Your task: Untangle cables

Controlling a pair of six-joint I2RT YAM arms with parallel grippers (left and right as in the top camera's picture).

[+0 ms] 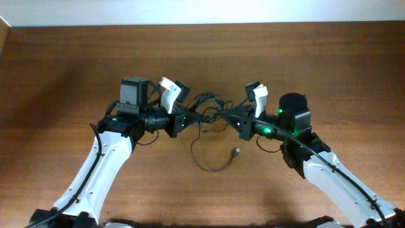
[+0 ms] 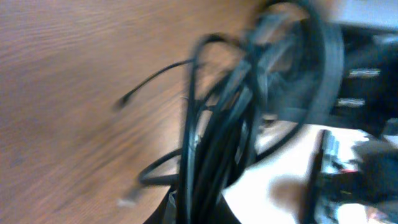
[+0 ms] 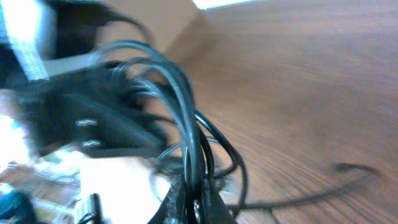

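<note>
We see the cables (image 1: 209, 106) bunched in a dark tangle near the middle of the bench (image 1: 69, 69), strung between the two end effectors. One strand drops toward the near side in a loose loop lying on the wood and ends in a small plug (image 1: 236, 151). The left end effector (image 1: 192, 118) is closed on the cables from the left, and the right end effector (image 1: 230, 115) is closed on them from the right. Both wrist views are blurred, but each shows black strands rising from between the fingers.
</note>
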